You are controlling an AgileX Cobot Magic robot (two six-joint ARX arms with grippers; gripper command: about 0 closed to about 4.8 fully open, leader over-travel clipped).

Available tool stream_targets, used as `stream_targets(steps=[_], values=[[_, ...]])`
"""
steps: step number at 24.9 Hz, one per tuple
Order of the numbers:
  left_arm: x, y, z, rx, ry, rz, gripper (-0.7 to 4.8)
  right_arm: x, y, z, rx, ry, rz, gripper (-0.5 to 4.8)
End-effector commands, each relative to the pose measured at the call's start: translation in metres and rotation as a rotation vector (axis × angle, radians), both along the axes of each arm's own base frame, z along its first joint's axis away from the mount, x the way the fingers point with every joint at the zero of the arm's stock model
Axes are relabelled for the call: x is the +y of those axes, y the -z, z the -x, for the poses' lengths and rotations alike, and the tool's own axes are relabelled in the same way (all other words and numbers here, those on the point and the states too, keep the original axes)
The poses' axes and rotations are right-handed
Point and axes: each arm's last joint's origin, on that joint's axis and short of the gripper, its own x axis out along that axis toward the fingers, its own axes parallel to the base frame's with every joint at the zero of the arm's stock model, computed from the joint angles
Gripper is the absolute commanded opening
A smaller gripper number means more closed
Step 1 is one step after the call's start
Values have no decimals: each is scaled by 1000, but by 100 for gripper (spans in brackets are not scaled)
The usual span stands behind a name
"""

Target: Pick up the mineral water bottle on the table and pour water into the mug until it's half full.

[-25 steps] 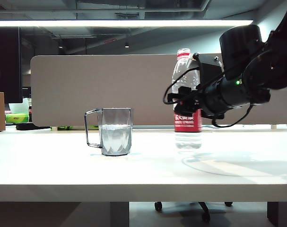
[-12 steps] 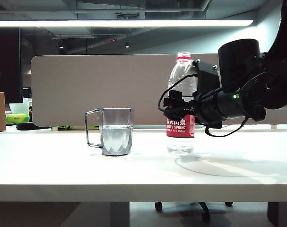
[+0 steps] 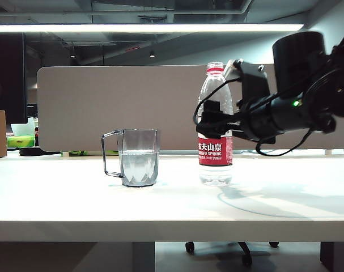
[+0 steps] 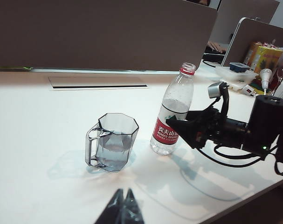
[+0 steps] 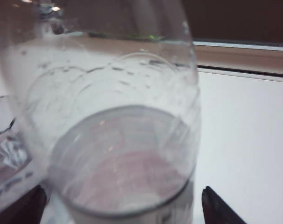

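White table (image 3: 58, 204), grey partition (image 3: 115, 107) behind; right gripper (image 3: 212, 120) released round bottle (image 3: 215, 164), left gripper (image 4: 123, 210) fingers clenched, mug (image 3: 139, 157) nearby

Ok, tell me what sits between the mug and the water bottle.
Nothing: only bare white table separates the mug from the mineral water bottle, plain in the exterior and left wrist views.
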Motion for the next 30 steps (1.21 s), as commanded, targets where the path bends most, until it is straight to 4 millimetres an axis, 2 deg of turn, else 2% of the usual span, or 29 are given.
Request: stream_targets(steps=[1,3,4,8,11,12,19,20,26,30], values=[[0,-2,0,-14,2,-4,-5,-4,-5,12,20,-8,19,465],[0,-2,0,-14,2,-4,-5,-9,-12,23,17,4,19,458],[0,-2,0,-14,2,-4,-5,-12,-15,29,15,19,19,430],[0,-2,0,-14,1,-4,-5,-27,-31,60,3,91,25,166],[0,-2,0,-14,2,-4,-5,-37,-39,81,3,143,34,49],[0,-2,0,-14,2,-4,-5,-42,-41,91,21,144,44,-10],[0,-2,0,-15,1,-4,-5,-60,-44,128,-1,208,41,-6],[0,-2,0,-15,2,-4,-5,-66,-43,139,-24,228,30,-6],[0,-2,1,-15,5,-4,-5,-92,-30,171,-38,301,22,-5],[0,-2,0,-15,4,-4,-5,-108,-32,183,-58,380,13,-5]])
